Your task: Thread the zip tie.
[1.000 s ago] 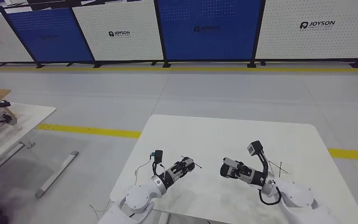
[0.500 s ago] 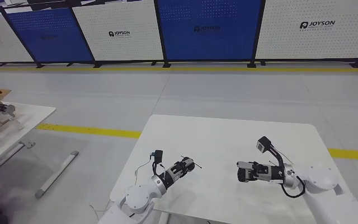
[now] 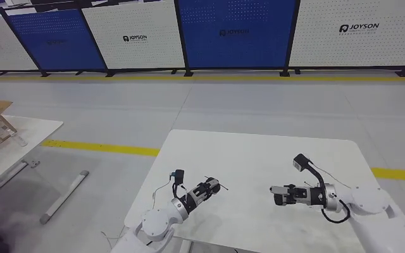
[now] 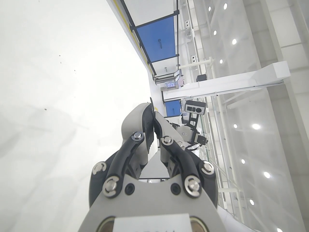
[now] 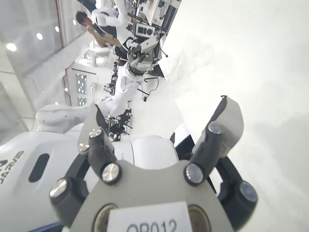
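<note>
The left tool [image 3: 213, 185] is clenched on a thin black zip tie [image 3: 223, 187] that pokes out past its tip, over the white table [image 3: 253, 152]. The right tool [image 3: 276, 195] hangs released, facing it, well apart.

Logo print stands on the wall panels [image 3: 235, 44], and a lettered, numbered sticker [image 5: 150, 219] on the right gripper [image 5: 160, 103].

table [image 3: 253, 152] plain white | zip tie [image 3: 221, 186] black | wall panels [image 3: 237, 31] alternating blue and white, dotted | floor stripe [image 3: 95, 147] yellow
</note>
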You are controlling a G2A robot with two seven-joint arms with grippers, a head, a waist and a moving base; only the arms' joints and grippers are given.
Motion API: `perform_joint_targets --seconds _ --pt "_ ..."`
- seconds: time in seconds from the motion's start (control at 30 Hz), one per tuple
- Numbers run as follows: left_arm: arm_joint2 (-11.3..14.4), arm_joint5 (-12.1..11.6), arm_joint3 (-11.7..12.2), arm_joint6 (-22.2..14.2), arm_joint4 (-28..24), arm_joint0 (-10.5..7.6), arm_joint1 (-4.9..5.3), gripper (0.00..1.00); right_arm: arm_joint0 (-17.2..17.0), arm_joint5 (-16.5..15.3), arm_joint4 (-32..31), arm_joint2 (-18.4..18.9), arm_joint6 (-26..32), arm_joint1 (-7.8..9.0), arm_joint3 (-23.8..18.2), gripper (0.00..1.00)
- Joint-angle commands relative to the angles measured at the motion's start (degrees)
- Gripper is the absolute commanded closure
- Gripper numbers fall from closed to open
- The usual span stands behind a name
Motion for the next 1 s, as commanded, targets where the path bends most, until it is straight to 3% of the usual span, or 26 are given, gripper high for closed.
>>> perform_joint_targets --seconds 0.0,0.1,0.2,0.57,0.77,0.83,0.97 --pt "0.0 0.0 0.0 0.0 0.0 0.0 0.0 1.0 1.23 -0.1 -4.67 -0.52 2.28 0.54 -0.81 0.0" --pt "0.0 0.0 0.0 0.0 0.0 0.0 0.0 1.0 3.12 -1.8 -8.57 -2.34 2.28 1.7 -1.47 0.0" --pt "0.0 0.0 0.0 0.0 0.0 0.0 0.0 1.0 5.96 -3.14 -11.52 -6.86 2.28 3.31 -0.01 0.0" --pt "0.0 0.0 0.0 0.0 0.0 0.0 0.0 1.0 6.66 -2.72 -11.05 -6.77 1.95 3.52 0.91 0.0" --pt "0.0 0.0 0.0 0.0 0.0 0.0 0.0 1.0 6.41 1.25 -15.03 -3.59 -1.14 4.57 -0.87 0.0" --pt "0.0 0.0 0.0 0.0 0.0 0.0 0.0 1.0 6.16 4.12 -17.29 -1.98 -1.23 5.2 -1.91 0.0" --pt "0.0 0.0 0.0 0.0 0.0 0.0 0.0 1.0 5.89 12.95 -22.96 -0.2 -0.48 6.2 -3.92 0.0"
